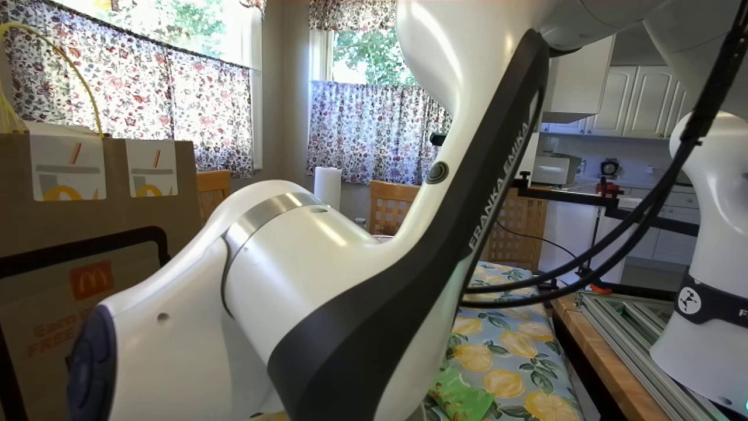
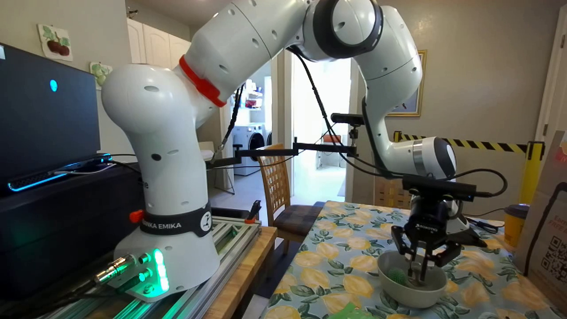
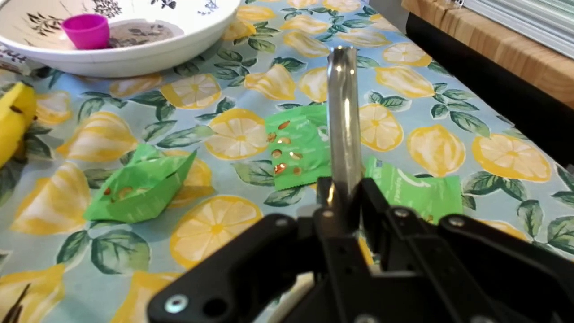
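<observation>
The jaws of the gripper (image 3: 347, 197) are closed on a metal handle (image 3: 343, 121); in an exterior view they stand at the mouth of a pale bowl (image 2: 409, 299), though how deep they reach I cannot tell. A spiky green ball (image 2: 397, 276) lies in the bowl, just beside the fingers (image 2: 424, 268). On the lemon-print cloth (image 3: 358, 38) lie a crumpled green packet (image 3: 139, 186), a nut packet (image 3: 296, 150) and another green packet (image 3: 423, 190) partly behind the fingers. Farther off stands a large white dish (image 3: 179, 58) holding a pink cup (image 3: 87, 32), with a banana (image 3: 15, 119) partly in view. A paper bag (image 2: 542, 252) and a yellow cup (image 2: 514, 228) stand near the gripper.

The handle is narrow, smooth and mirror-bright, rounded at its top; the fingers hide its lower part in the wrist view.

The bowl's rim lies close around the fingertips. The cloth ends at a dark gap beside a wooden bench (image 3: 497, 47), and patterned cloth shows between the packets and that edge.
</observation>
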Motion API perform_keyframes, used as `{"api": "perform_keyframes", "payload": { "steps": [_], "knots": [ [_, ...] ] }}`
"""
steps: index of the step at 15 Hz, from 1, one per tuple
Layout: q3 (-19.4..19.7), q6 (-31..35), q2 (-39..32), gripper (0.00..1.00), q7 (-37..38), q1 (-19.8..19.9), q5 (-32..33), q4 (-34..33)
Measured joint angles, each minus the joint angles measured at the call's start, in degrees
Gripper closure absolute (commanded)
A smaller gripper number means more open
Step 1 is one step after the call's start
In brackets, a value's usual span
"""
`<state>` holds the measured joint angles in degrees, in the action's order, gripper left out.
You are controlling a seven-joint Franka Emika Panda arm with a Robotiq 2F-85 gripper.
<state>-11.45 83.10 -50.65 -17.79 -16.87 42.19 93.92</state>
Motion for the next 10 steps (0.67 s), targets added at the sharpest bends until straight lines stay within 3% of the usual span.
{"api": "perform_keyframes", "payload": {
  "steps": [10],
  "knots": [
    [-0.4, -0.9, 0.3, 0.96, -1.2, -0.2, 0.2, 1.7]
  ]
}}
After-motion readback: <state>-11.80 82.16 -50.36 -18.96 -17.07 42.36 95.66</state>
